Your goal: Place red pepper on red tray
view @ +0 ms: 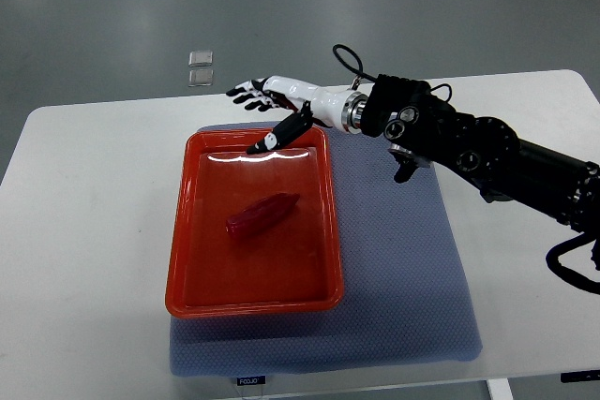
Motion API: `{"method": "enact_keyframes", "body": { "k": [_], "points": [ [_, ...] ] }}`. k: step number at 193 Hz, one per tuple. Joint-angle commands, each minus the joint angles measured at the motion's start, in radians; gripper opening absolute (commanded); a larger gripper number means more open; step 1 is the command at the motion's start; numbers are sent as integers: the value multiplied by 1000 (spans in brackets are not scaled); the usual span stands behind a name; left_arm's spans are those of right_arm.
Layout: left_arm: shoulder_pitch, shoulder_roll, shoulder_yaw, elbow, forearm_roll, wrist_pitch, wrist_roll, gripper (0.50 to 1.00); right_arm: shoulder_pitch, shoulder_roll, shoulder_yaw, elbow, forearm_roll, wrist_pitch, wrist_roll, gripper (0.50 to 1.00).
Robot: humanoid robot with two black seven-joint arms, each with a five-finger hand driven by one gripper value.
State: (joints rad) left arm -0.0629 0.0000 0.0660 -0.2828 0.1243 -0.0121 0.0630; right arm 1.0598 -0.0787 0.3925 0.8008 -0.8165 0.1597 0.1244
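One camera looks steeply down over the table (103, 152).

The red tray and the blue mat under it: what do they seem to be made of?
The red tray looks like glossy moulded plastic: light reflects off its floor and rim. The blue mat looks like soft matte fabric or foam, with a fine dotted weave; which one is unclear.
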Motion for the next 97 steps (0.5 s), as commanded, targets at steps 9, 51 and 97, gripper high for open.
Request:
{"method": "enact_keyframes", "body": {
  "k": [9, 51, 97],
  "points": [
    [0, 0, 0, 1, 0, 0, 0, 1000, -158, -18, 342, 17, 194, -2, 9, 885],
    [0, 0, 1, -1, 0, 0, 0, 1000, -409, 27, 718, 17, 563, 3, 74, 887],
    [0, 0, 1, -1, 0, 0, 0, 1000, -465, 28, 736, 17, 697, 29, 87, 911]
  ]
}}
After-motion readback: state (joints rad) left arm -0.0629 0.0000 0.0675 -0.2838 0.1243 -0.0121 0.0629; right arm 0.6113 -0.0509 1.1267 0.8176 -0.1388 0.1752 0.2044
